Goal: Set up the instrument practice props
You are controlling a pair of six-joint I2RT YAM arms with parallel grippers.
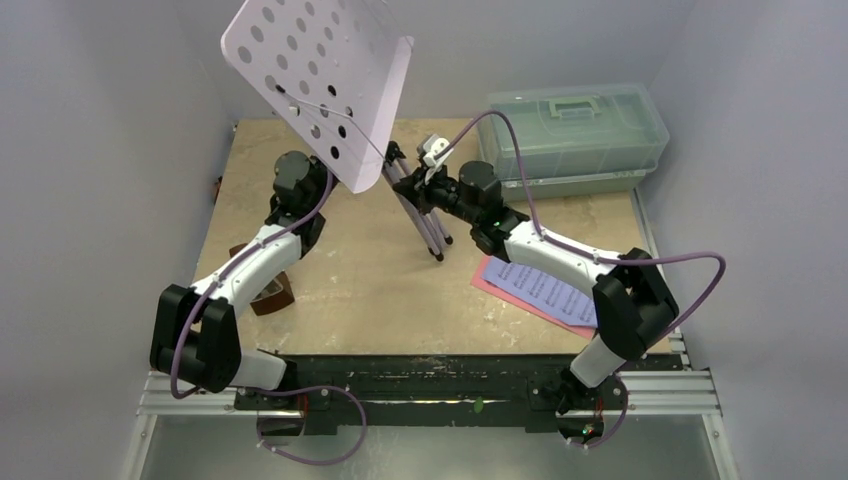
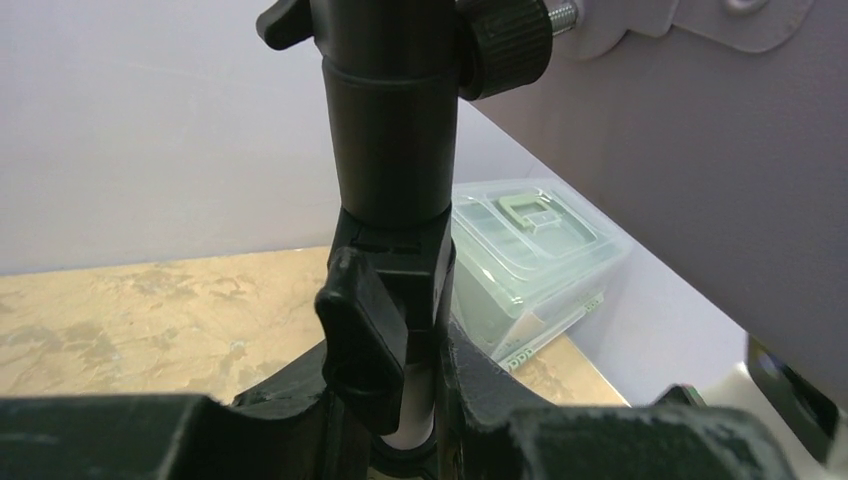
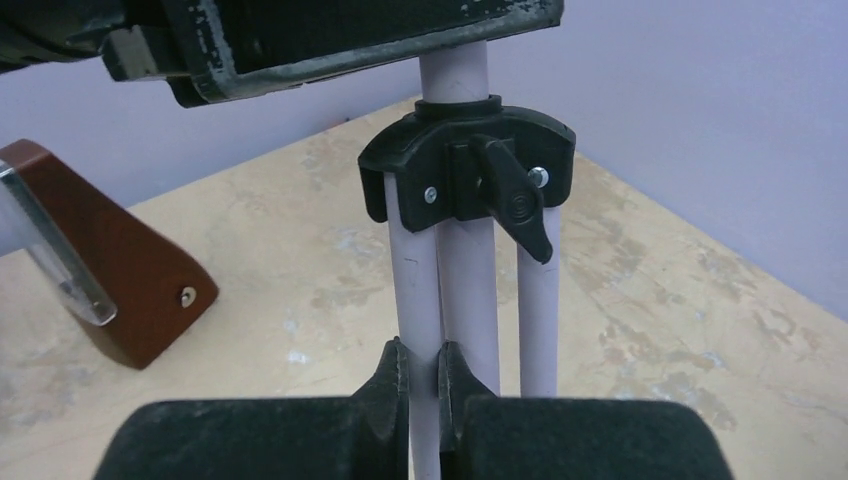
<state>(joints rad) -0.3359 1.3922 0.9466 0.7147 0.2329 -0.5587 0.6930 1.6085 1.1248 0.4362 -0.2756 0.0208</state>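
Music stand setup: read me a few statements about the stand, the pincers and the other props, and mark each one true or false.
1. The right pincer is closed on one leg of the music stand. True.
2. The stand's legs are spread wide. False: they are folded close together.
3. The metronome sits on the stand's desk. False: it sits on the table by the left arm.
4. The music sheets lie on the table under the right arm. True.
5. The left pincer hangs free. False: it grips the stand's shaft.
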